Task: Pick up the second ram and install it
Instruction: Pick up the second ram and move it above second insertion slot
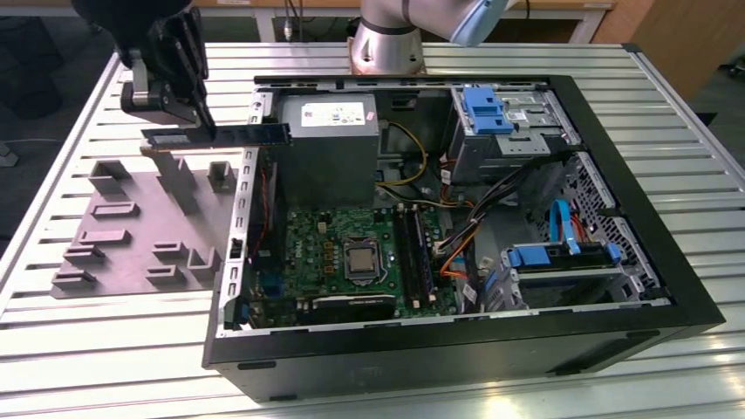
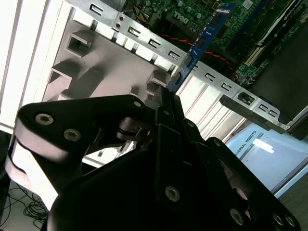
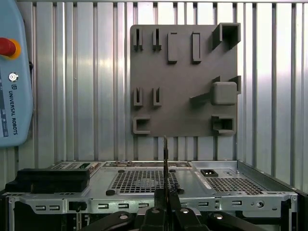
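While the slatted aluminium bench [image 1: 117,349] carries everything, the biggest thing on it is an open black computer case [image 1: 466,340] lying on its side, with the robot arm's base [image 1: 390,35] standing just behind it. Inside the case a grey power supply [image 1: 331,148] sits at the back, a green motherboard [image 1: 314,244] lies in front of it, and long black memory sockets [image 1: 413,253] run along the board's edge toward the exterior view's right. A grey moulded tray [image 1: 128,236] with raised blocks lies flat on the bench just beside the case, on the exterior view's left. A light blue teach pendant [image 3: 14,82] with a red button rests on the slats in the first wrist view. The black gripper [image 1: 201,122] hangs above the far end of the tray, and its jaws are closed on the second ram [image 1: 250,133], pinching it partway along its length. The stick is held level and off every surface, one end over the tray and the other crossing the case's side wall toward the power supply. In the second wrist view the second ram [image 2: 202,43] juts out from the gripper [image 2: 168,98] as a blue strip; in the first wrist view it [image 3: 165,154] shows edge-on as a thin line above the gripper [image 3: 165,197].
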Controlling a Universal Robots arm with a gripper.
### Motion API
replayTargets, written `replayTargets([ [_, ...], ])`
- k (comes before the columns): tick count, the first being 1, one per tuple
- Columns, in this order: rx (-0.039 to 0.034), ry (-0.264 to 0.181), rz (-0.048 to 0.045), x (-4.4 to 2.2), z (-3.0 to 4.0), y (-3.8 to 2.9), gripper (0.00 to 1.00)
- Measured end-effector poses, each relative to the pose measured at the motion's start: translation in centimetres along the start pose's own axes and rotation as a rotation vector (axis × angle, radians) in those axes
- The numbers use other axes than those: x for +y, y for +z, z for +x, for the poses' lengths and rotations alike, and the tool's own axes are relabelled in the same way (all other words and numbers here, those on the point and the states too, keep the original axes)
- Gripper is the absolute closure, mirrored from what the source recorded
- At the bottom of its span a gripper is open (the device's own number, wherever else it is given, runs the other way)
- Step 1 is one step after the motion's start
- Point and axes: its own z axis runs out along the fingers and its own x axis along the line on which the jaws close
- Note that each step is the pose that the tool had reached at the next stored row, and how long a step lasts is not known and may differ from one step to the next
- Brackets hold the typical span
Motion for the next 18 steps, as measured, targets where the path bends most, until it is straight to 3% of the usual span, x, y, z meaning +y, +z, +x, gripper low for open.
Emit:
replayTargets([
  [18, 0.0, 0.0, 0.0, -2.0, -0.04, 0.05, 0.86],
])
